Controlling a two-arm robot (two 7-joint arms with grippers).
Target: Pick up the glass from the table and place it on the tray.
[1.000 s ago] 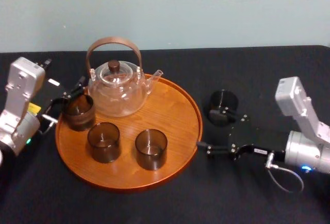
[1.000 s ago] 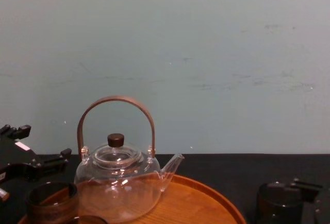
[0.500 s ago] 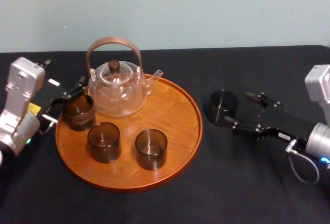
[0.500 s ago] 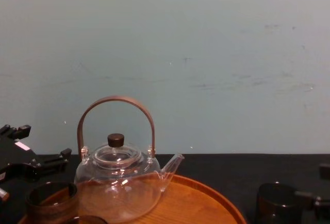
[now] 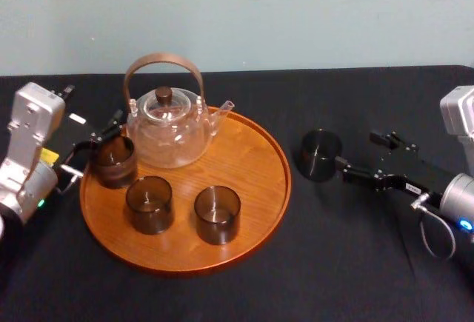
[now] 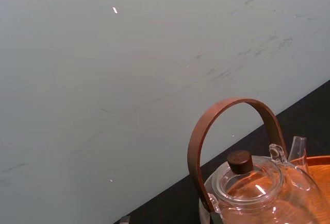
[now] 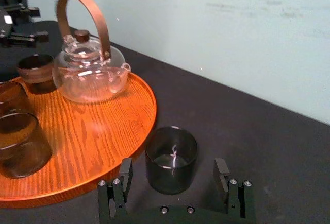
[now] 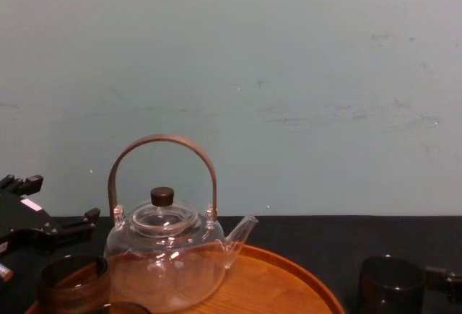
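Smoky glass [image 5: 320, 153] sits just before the right gripper's [image 5: 359, 152] parted jaws; left gripper [image 5: 92, 144], half hidden, likewise spread.

I count four smoky-brown glasses: one glass [image 5: 320, 155] on the black-clothed desk [image 5: 222, 292], and three on the tray [image 5: 252, 166], namely the left tumbler [image 5: 113, 161], the middle tumbler [image 5: 149, 203] and the right tumbler [image 5: 217, 214]. I see one clear glass teapot [image 5: 169, 133], one round wooden tray and one desk.

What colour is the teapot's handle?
Brown; the handle shows best in the left wrist view.
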